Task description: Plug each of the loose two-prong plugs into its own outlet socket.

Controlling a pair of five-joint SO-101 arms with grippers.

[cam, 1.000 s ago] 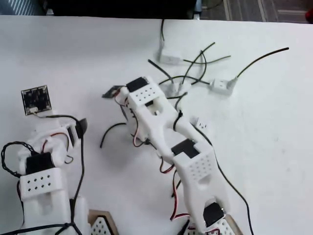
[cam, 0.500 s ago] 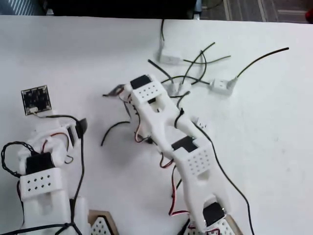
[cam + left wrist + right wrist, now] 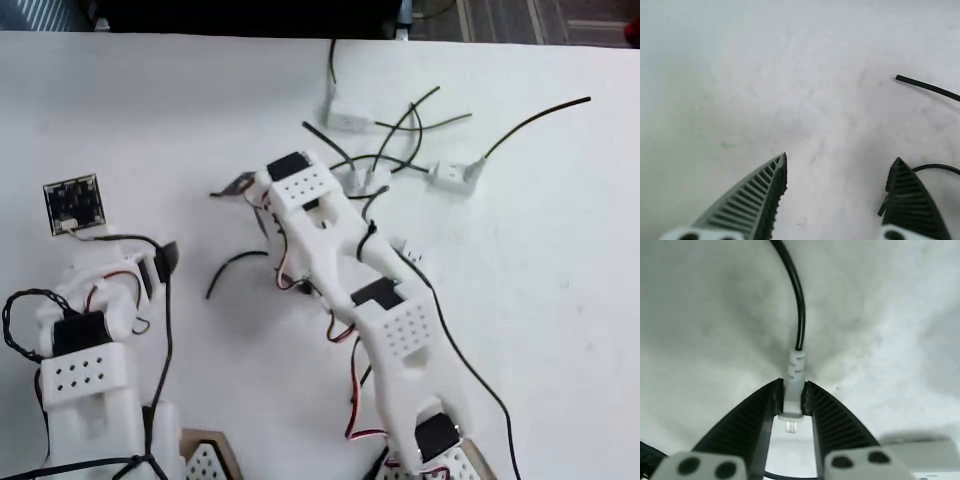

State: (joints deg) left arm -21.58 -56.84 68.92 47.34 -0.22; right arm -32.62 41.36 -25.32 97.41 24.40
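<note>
Counter: white, with loose black wires and white outlet sockets scattered across the far middle.
Right end effector: clamped on white two-prong plug, near counter's middle, apart from the sockets; plug's cord trailing off.
Left end effector: spread wide, holding nothing, above bare counter.
</note>
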